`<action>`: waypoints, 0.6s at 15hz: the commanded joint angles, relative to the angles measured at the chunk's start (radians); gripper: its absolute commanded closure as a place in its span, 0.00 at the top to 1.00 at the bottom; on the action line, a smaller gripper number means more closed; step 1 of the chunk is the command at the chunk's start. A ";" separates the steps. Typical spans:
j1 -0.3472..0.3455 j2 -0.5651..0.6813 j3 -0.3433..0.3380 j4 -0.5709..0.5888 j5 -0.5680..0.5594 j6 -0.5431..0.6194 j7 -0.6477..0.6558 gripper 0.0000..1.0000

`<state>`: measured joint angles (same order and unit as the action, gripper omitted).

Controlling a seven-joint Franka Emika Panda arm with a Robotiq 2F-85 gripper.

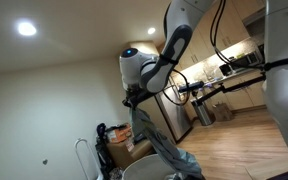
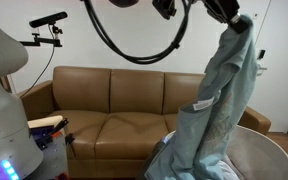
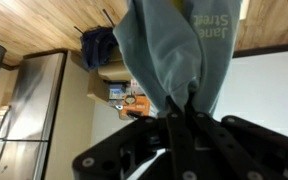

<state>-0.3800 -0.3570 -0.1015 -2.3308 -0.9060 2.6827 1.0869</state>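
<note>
The arm's 2 fingers (image 3: 173, 128) are pinched together on the top of a blue-grey garment (image 2: 216, 100). In the wrist view the fabric is gathered into a tight bunch, with white lettering on the cloth. The garment hangs high in the air from that grip. Its lower end trails down to a round white bin (image 2: 262, 158) standing on the wooden floor (image 1: 234, 150). Behind it, in an exterior view, a brown leather sofa (image 2: 104, 100) sits against the wall. A steel fridge (image 3: 29, 110) shows in the wrist view.

Grey-blue cloth (image 2: 216, 95), brown sofa (image 2: 104, 100), black claw (image 3: 181, 125).
</note>
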 commanded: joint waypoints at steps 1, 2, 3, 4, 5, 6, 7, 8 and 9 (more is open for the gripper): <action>-0.054 0.117 0.019 0.132 -0.136 0.136 0.145 0.06; -0.060 0.138 0.021 0.158 -0.164 0.169 0.182 0.06; -0.062 0.156 0.021 0.182 -0.183 0.191 0.211 0.06; -0.063 0.169 0.022 0.198 -0.204 0.224 0.244 0.06; -0.070 0.183 0.026 0.220 -0.242 0.244 0.290 0.06; -0.066 0.197 0.026 0.242 -0.264 0.260 0.317 0.06; -0.062 0.209 0.024 0.258 -0.280 0.267 0.338 0.06; -0.056 0.215 0.020 0.260 -0.276 0.274 0.353 0.06; -0.052 0.221 0.019 0.260 -0.267 0.255 0.360 0.06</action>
<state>-0.4187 -0.1761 -0.0913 -2.1117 -1.1305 2.9188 1.3721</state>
